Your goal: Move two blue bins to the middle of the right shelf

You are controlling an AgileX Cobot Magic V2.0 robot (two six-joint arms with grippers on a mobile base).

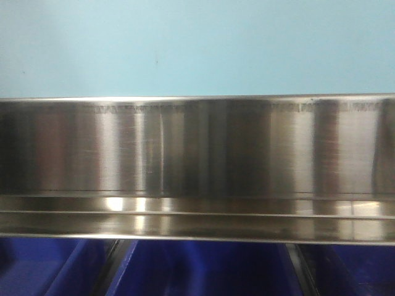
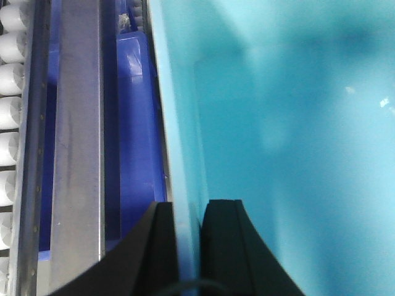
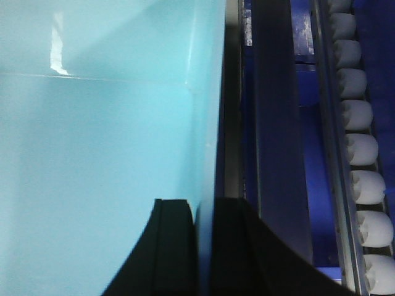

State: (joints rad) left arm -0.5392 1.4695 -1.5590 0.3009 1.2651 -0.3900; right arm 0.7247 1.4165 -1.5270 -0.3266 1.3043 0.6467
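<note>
A light blue bin (image 1: 197, 43) fills the top of the front view, above a steel shelf rail (image 1: 197, 154). My left gripper (image 2: 188, 206) is shut on one side wall of this bin (image 2: 290, 154), a black finger on each face of the wall. My right gripper (image 3: 205, 203) is shut the same way on the opposite wall of the bin (image 3: 99, 154). Below the rail, three dark blue bins (image 1: 197, 271) sit side by side on a lower level. Only their top parts show.
The steel rail runs close beside both grippers (image 2: 77, 123) (image 3: 278, 123). White conveyor rollers (image 2: 12, 74) (image 3: 361, 148) line the shelf's outer edges. Dark blue bin walls (image 2: 133, 123) (image 3: 308, 154) lie between rail and rollers.
</note>
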